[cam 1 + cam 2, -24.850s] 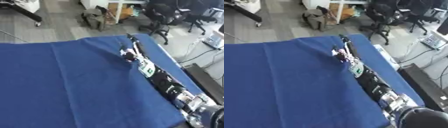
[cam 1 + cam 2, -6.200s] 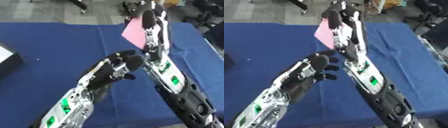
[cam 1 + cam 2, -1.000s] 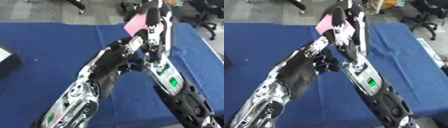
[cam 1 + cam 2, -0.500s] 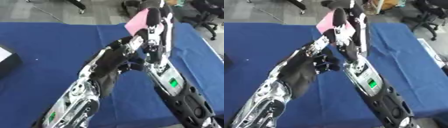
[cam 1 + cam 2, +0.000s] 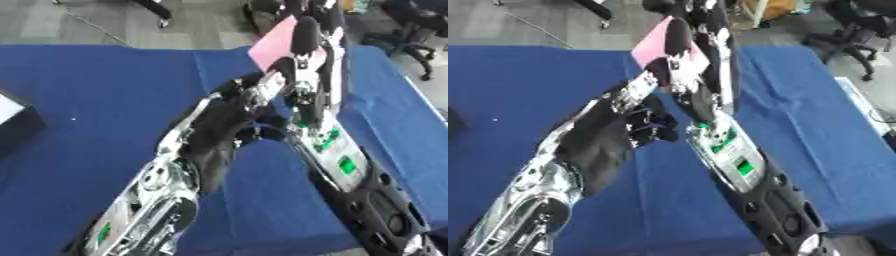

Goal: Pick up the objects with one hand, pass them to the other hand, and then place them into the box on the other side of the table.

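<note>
While the right hand (image 5: 308, 37) holds the pink card (image 5: 276, 44) raised above the blue table (image 5: 96, 80), the left hand (image 5: 229, 116), seemingly half-curled and empty, reaches up; the handover needs its fingers closed on the card.

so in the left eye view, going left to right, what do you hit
box at the left edge → left hand → pink flat object held up by the right hand → office chair beyond the table
</note>
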{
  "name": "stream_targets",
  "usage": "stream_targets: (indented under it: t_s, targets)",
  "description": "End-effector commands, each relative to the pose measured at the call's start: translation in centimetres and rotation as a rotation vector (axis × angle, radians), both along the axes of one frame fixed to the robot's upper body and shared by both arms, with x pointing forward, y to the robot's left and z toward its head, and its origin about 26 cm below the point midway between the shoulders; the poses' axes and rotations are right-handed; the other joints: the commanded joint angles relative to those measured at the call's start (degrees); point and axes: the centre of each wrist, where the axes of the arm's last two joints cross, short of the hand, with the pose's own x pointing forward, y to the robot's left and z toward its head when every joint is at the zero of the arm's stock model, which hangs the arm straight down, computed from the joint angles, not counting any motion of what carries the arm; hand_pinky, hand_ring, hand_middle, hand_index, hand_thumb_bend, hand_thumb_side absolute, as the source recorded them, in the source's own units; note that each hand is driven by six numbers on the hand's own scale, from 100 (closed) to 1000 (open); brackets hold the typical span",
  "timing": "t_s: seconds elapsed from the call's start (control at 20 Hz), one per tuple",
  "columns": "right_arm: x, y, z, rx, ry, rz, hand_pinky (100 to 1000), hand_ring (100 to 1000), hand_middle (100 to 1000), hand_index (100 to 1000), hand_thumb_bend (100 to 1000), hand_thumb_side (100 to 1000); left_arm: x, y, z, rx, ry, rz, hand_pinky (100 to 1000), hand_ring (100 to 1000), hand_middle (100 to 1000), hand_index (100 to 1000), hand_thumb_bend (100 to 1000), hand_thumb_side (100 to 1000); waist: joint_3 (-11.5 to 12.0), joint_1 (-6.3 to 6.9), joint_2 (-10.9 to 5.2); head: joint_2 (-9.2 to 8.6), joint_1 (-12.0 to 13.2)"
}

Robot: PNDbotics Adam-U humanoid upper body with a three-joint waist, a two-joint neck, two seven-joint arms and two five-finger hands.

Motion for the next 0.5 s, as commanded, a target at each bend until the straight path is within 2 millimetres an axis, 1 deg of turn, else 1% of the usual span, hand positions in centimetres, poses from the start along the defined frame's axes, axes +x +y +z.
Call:
stream_targets:
  t_s: [0.05, 0.2, 0.35, 0.4, 0.5]
  targets:
    - [-0.20, 0.22, 0.43, -0.031, -0.026, 0.004, 684, 746, 766, 789, 100, 474, -0.48, -0.61, 0.70, -0.024, -0.014, -0.018, 537, 421, 307, 416, 207, 291, -0.11, 0.17, -0.80, -0.13, 0.05]
    - [-0.21, 0.23, 0.41, -0.034, -0.023, -0.001, 687, 745, 759, 796, 100, 475, -0.37, -0.52, 0.61, -0.022, -0.015, -0.011, 529, 395, 274, 385, 181, 291, -0.07, 0.18, -0.76, -0.13, 0.09]
    - [-0.20, 0.17, 0.38, -0.037, -0.022, -0.010, 706, 763, 784, 821, 100, 473, -0.29, -0.33, 0.59, -0.020, -0.019, -0.007, 526, 390, 267, 379, 176, 290, -0.04, 0.19, -0.77, -0.13, 0.06]
    - [-0.20, 0.15, 0.37, -0.039, -0.022, -0.015, 743, 801, 833, 866, 100, 473, -0.26, -0.24, 0.59, -0.019, -0.021, -0.007, 525, 388, 264, 375, 174, 289, -0.01, 0.20, -0.76, -0.13, 0.07]
    - [-0.21, 0.14, 0.36, -0.043, -0.021, -0.021, 768, 827, 869, 896, 100, 473, -0.23, -0.07, 0.57, -0.017, -0.023, -0.006, 524, 388, 262, 373, 172, 289, 0.04, 0.22, -0.75, -0.13, 0.05]
